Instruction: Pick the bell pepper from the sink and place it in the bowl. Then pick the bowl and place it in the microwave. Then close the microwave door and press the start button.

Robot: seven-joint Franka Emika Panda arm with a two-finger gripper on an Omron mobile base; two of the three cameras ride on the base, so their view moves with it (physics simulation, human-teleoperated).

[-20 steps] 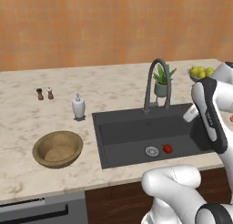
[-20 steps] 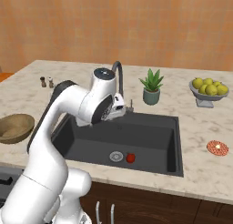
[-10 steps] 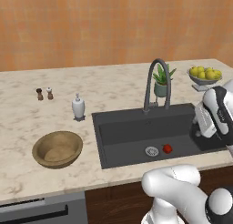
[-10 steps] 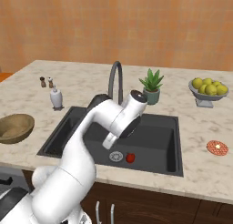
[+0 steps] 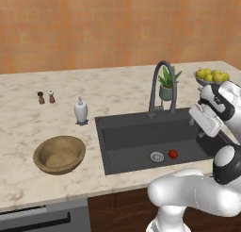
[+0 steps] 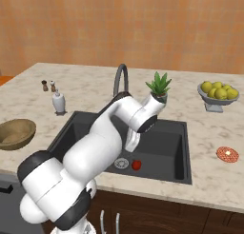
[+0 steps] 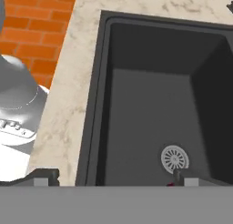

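Note:
The small red bell pepper [image 5: 173, 154] lies on the floor of the dark grey sink [image 5: 126, 132], just right of the round drain [image 5: 156, 156]. In the right base view the pepper [image 6: 136, 165] sits below and slightly right of my gripper [image 6: 129, 147], which is still above the basin. In the hand view the gripper [image 7: 113, 178] is open with nothing between its fingertips [image 7: 183, 175], and a sliver of the pepper [image 7: 170, 184] shows beside one tip. The tan wooden bowl [image 5: 59, 154] rests on the counter left of the sink. The microwave is out of view.
A tall arched faucet [image 5: 162, 85] stands at the sink's back edge with a potted plant [image 5: 167, 86] behind it. A soap dispenser [image 5: 81, 110] and two shakers [image 5: 45, 97] stand to the left. A fruit bowl [image 6: 218, 92] and a red-orange disc [image 6: 227, 154] lie on the right counter.
My arm has swung from beside the faucet out over the sink, with the hand still high above the basin. The gripper stayed open.

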